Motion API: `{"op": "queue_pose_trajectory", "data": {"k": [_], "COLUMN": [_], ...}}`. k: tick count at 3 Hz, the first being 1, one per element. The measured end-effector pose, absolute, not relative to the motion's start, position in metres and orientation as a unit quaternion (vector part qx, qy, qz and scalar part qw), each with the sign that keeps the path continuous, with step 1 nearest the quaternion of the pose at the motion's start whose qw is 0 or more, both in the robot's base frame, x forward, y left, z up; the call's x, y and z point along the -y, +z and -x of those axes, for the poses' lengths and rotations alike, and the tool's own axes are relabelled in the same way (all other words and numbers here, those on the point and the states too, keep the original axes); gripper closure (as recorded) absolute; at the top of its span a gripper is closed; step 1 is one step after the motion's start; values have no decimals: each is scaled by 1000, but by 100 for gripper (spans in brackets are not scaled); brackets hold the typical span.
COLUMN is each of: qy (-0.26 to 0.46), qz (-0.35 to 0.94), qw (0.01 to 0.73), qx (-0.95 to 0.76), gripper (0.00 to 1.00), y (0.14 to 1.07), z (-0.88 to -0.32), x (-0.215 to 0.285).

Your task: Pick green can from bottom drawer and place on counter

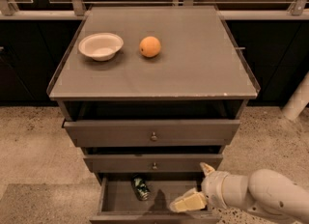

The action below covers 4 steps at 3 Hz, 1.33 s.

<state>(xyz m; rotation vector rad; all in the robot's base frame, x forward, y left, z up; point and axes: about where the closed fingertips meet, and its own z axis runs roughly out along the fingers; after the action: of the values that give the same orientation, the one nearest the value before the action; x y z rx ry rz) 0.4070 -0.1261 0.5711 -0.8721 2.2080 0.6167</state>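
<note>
The green can (pixel 140 188) lies on its side at the back left of the open bottom drawer (pixel 116 203). My gripper (pixel 194 189) reaches in from the lower right, over the drawer's right part, clearly right of the can and apart from it. One finger (pixel 188 202) points left over the drawer floor, the other (pixel 207 168) points up, so the jaws are spread wide and empty. The counter (pixel 193 68) is the cabinet's flat grey-brown top above.
A white bowl (pixel 100 46) sits on the counter's left, an orange near its middle. Two knobbed drawers (pixel 153 133) above the bottom one stand slightly pulled out. Speckled floor surrounds the cabinet; a white post (pixel 297 100) stands at right.
</note>
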Motion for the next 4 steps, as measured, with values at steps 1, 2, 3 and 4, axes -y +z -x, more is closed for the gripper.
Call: {"op": "queue_pose_trajectory", "data": {"k": [1,2,3,4], "qy": [254,247,248,267], "qz": [329,323,309,294], "qw": [331,331,333,346], "qx": [-847,-852,-856,-850], "gripper": [0,0,0,0], "y": [557,557,524,476], "z": [-404,-401,-405,-424], "x": [119,121,111,90]}}
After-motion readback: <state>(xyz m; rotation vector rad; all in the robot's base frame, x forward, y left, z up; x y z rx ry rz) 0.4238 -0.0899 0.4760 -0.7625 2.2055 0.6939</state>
